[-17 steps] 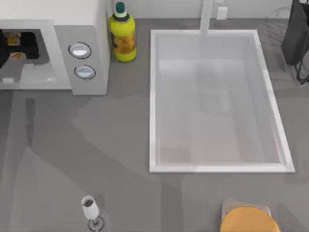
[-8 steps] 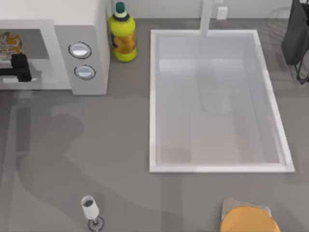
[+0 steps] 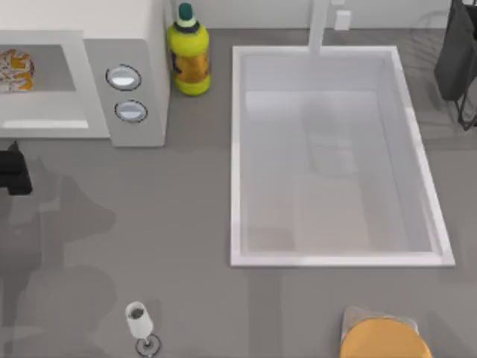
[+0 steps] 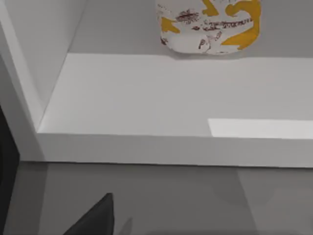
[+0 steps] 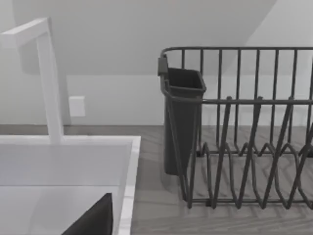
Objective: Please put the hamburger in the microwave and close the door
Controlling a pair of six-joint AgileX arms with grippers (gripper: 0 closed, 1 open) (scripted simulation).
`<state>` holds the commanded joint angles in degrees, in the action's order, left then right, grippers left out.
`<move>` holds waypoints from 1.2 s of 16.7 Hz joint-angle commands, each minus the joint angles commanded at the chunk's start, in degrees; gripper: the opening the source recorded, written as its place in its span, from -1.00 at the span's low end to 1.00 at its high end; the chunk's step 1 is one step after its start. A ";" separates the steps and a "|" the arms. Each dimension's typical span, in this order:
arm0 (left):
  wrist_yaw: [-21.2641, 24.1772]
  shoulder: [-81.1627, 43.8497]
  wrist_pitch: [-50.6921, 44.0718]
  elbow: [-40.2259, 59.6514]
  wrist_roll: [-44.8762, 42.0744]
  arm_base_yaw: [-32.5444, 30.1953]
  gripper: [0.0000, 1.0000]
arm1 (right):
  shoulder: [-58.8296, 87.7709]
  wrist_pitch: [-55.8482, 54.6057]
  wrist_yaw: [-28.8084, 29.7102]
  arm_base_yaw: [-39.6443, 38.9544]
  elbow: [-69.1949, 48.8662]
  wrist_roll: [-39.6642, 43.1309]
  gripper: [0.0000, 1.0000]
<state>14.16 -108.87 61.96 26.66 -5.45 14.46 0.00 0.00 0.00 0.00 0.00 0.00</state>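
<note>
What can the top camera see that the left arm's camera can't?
The top view alone has the sink, yellow bottle, wine glass, orange disc, the microwave's knobs and the left gripper in front of the microwave. The left wrist view alone gives a close look at the cavity floor. Both have the hamburger inside.

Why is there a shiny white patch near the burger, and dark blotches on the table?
Left wrist view: a bright light patch lies on the microwave floor, in front of the hamburger. Top view: soft grey shadows spread over the table near my left hand.
</note>
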 joint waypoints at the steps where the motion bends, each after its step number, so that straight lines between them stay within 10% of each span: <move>1: 0.24 0.77 1.01 -1.74 -0.21 0.31 1.00 | 0.00 0.00 0.00 0.00 0.00 0.00 1.00; 10: 0.60 2.88 -0.02 -2.37 -0.42 0.09 1.00 | 0.00 0.00 0.00 0.00 0.00 0.00 1.00; 20: 0.17 23.77 -29.32 3.22 -0.13 0.28 1.00 | 0.00 0.00 0.00 0.00 0.00 0.00 1.00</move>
<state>14.32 -85.10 32.65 29.88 -5.58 14.74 0.00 0.00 0.00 0.00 0.00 0.00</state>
